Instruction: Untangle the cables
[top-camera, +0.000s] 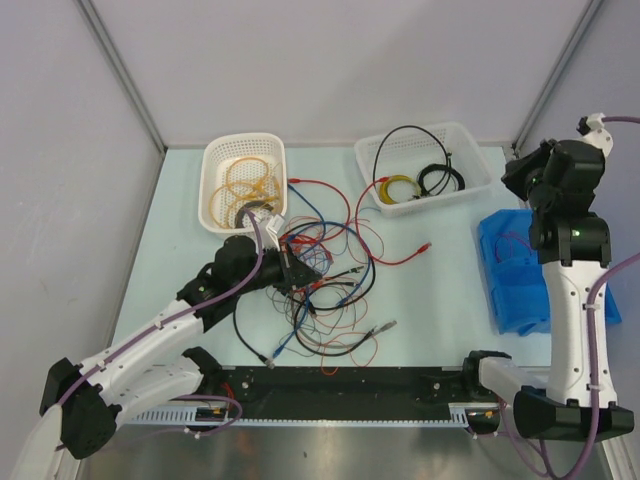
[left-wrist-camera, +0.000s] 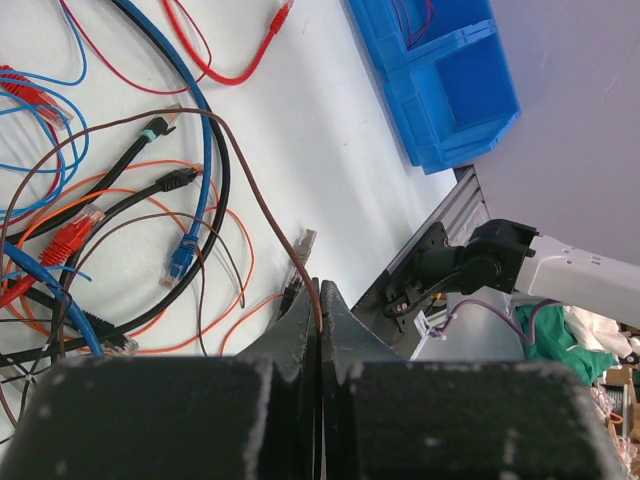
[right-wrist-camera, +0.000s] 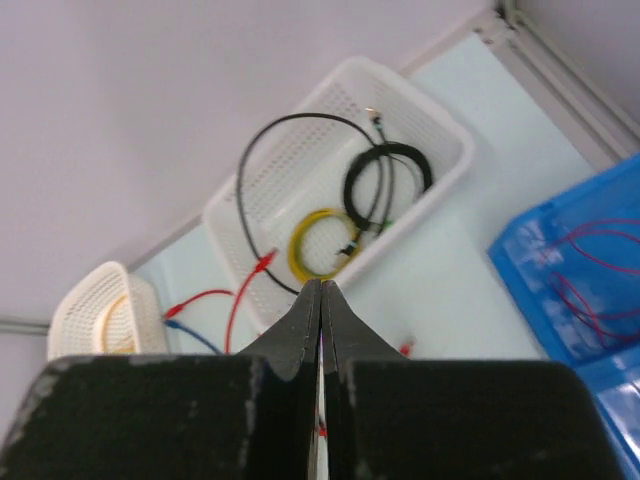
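Note:
The cables (top-camera: 325, 280) lie in a loose tangle of red, blue, orange, black and brown wires at the table's middle. My left gripper (top-camera: 290, 270) sits at the tangle's left side. In the left wrist view this gripper (left-wrist-camera: 320, 290) is shut on a thin brown cable (left-wrist-camera: 260, 190), which rises from between the tips and arcs off to the left. A blue cable (left-wrist-camera: 200, 150), a black one (left-wrist-camera: 225, 200) and orange wires (left-wrist-camera: 200, 330) lie on the table beneath. My right gripper (top-camera: 520, 175) hangs high at the far right, and the right wrist view shows this gripper (right-wrist-camera: 321, 285) shut with nothing in it.
A white basket (top-camera: 215, 160) with orange coils stands at the back left. At the back right, a second white basket (top-camera: 470, 140) holds yellow and black coils (right-wrist-camera: 300, 235). A blue bin (top-camera: 500, 280) with thin red wires sits at the right. A black rail (top-camera: 350, 385) runs along the near edge.

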